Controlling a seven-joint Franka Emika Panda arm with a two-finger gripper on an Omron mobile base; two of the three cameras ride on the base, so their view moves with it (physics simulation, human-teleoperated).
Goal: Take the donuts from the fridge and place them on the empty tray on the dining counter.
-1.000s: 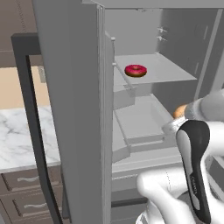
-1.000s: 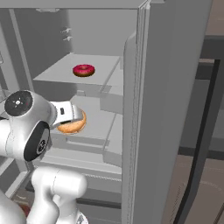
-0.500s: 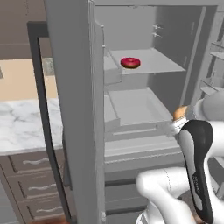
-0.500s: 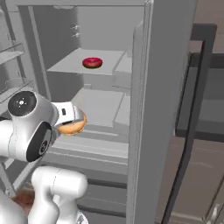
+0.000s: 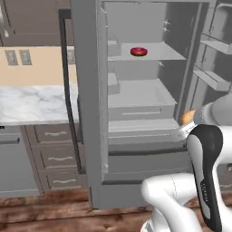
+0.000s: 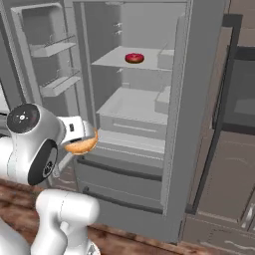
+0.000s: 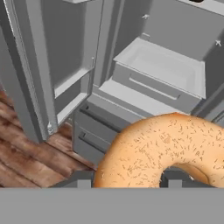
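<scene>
Hand view looks over the orange-tan glazed donut (image 7: 168, 151), which fills the near foreground, held between the closed fingers of the gripper (image 6: 82, 142); in the right base view this donut (image 6: 81, 145) sits at the end of the white arm, out in front of the open fridge (image 6: 199, 89) and level with its lower drawers. The second donut, with dark pink-red icing (image 5: 138, 51), lies on the upper shelf (image 5: 149, 56) inside the pale grey interior, well apart from the gripper. Below that shelf is a shallow pull-out bin (image 5: 138, 97). The right-hand door (image 6: 47, 55) stands swung open, its racks bare. To the left of the fridge, a marble worktop (image 5: 34, 104) tops brown drawers (image 5: 56, 156), against a tan wall. Reddish wood flooring (image 7: 26, 164) runs beneath.
</scene>
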